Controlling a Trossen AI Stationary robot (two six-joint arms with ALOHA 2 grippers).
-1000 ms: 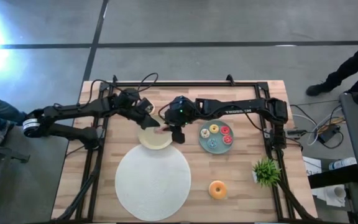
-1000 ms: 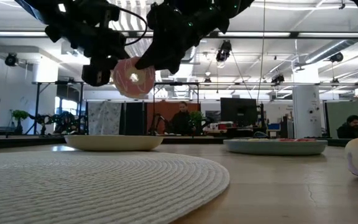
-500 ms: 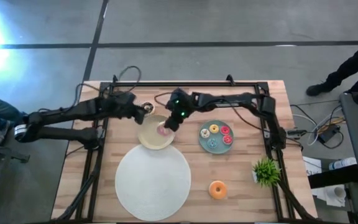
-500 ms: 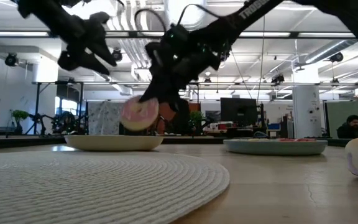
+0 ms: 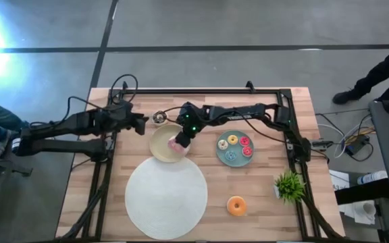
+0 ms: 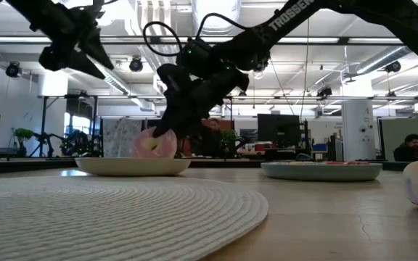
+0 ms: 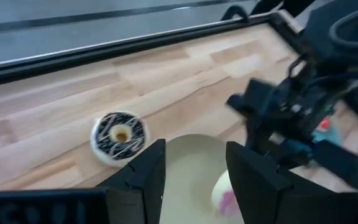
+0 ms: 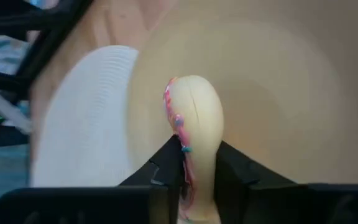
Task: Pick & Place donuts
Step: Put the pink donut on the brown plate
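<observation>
Eight donuts show in all. One pink-iced donut (image 8: pixel 191 124) stands on edge between the jaws of the right gripper (image 5: pixel 179 140), which are closed on its upper rim; its flat faces point sideways and its ring plane runs upright, low over the beige plate (image 5: pixel 161 150). From the low view it seems to touch or nearly touch the plate's dish, though the plate rim hides the contact. The right wrist view shows the cream underside to one side and the pink icing edge to the other, with a dark finger pressed against each face.

One dark brown donut (image 7: pixel 119 135) with white drizzle lies flat on the wooden worktop (image 5: pixel 262 189), just beside the beige plate's far rim. Five small donuts rest flat on the teal plate (image 5: pixel 222 154): a yellow one (image 5: pixel 232 140), two red ones, a white one and a light blue one. One larger orange donut (image 5: pixel 236 205) lies flat near the worktop's front edge, beside a small green plant (image 5: pixel 289 185).

One large white round mat (image 5: pixel 166 196) lies in front of the beige plate.

The left gripper (image 5: pixel 139 124) hangs above the worktop's rear left, its jaws parted and holding nothing, pointed toward the beige plate.
</observation>
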